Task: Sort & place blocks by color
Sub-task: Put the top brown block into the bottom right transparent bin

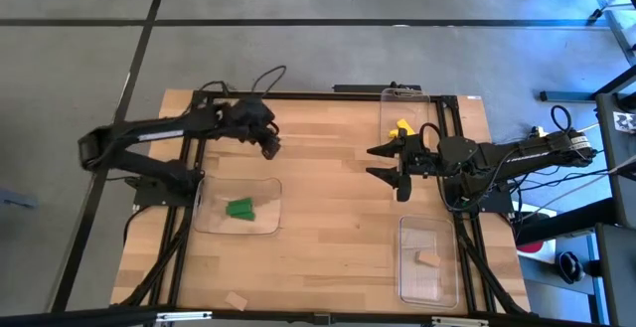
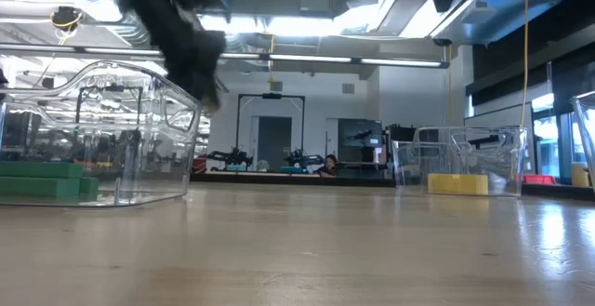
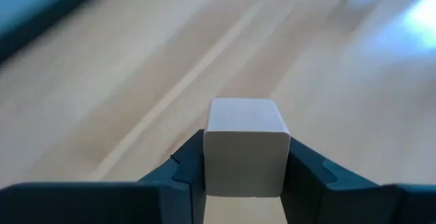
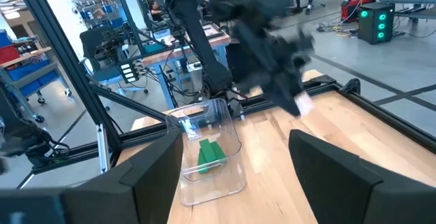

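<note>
- The left gripper (image 1: pixel 270 148) hung above the bare wooden table (image 1: pixel 328 218), its fingers clamped on a small plain tan wooden block (image 3: pixel 245 148), which sat between the two dark pads.
- Below and to the near side of that gripper lay a clear plastic rectangular tray (image 1: pixel 264 224) holding green wooden blocks (image 1: pixel 239 208).
- A loose tan wedge-shaped block (image 1: pixel 235 300) lay at the table's near edge, well apart from the left gripper.
- The right gripper (image 1: pixel 382 164) hovered near mid-table with its fingers spread apart and nothing between them.
- Just beyond it, a clear tray (image 1: pixel 386 98) held a yellow block (image 1: pixel 401 127).
- On its near side, another clear tray (image 1: pixel 409 287) held a tan block (image 1: pixel 428 258).
</note>
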